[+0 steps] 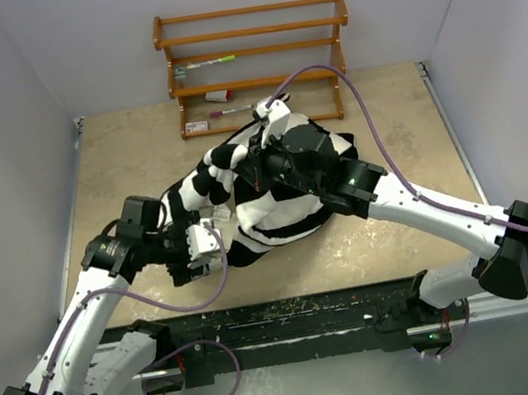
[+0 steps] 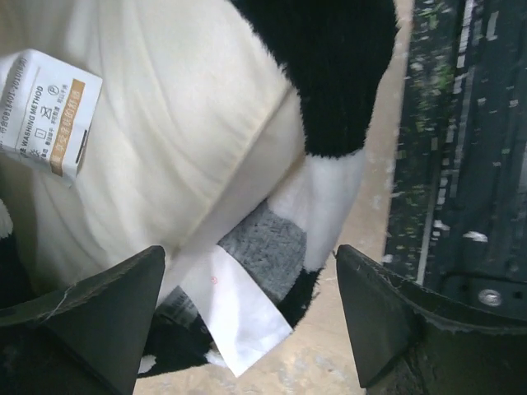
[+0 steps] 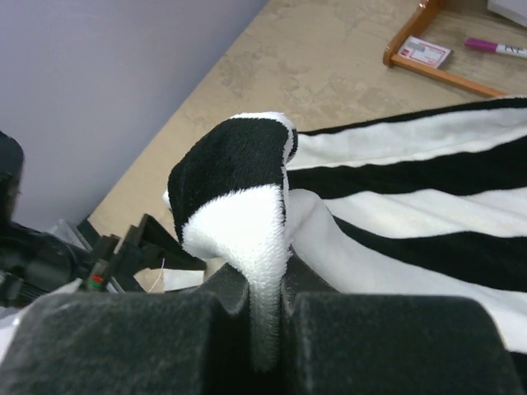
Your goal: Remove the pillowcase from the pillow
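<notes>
The black and white striped pillowcase (image 1: 273,191) lies bunched in the middle of the table. My right gripper (image 3: 268,325) is shut on a raised fold of the pillowcase (image 3: 243,197), pinched between its pads. In the top view the right gripper (image 1: 272,155) is over the far side of the heap. The cream pillow (image 2: 165,123) shows in the left wrist view, with a washing label (image 2: 45,111) and the pillowcase (image 2: 338,74) pulled back from its end. My left gripper (image 2: 251,321) stands open around that end and a white tag (image 2: 239,317), and sits at the heap's near left (image 1: 202,248).
A wooden rack (image 1: 256,57) stands against the back wall, holding markers and a small card (image 3: 424,53). A dark rail (image 1: 295,319) runs along the near table edge between the arm bases. Grey walls close in the left and right sides.
</notes>
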Action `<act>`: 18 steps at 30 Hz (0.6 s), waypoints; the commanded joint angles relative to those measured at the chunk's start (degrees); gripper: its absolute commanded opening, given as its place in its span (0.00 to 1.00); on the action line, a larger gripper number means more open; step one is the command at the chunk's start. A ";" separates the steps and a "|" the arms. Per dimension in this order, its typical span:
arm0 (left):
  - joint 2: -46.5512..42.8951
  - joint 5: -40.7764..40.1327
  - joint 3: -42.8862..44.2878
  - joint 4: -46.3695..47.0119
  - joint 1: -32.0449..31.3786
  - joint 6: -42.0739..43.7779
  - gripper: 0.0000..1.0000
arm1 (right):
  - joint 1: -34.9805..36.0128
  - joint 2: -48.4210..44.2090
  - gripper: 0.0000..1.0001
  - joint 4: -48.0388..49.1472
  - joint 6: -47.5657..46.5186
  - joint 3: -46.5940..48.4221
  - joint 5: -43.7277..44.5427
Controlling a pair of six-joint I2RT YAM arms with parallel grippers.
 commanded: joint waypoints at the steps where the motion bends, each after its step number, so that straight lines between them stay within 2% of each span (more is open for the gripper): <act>1: -3.48 -4.48 -2.01 11.90 -0.36 7.28 0.88 | -0.85 -0.62 0.00 5.38 1.47 6.84 -1.72; 5: -1.45 -4.76 1.64 12.62 -0.40 11.72 0.88 | -0.86 -1.01 0.00 4.50 2.67 7.22 -4.79; 12: 2.60 -0.32 13.40 -2.97 -0.41 19.83 0.89 | -0.87 -3.69 0.00 3.48 3.25 4.97 -6.14; 15: 2.55 -1.55 12.33 -3.95 -0.42 21.63 0.89 | -0.85 -4.50 0.00 3.46 3.83 4.58 -6.40; 18: 1.23 -0.68 8.32 -0.24 -0.36 20.90 0.88 | -0.90 -4.72 0.00 3.28 4.22 5.12 -5.81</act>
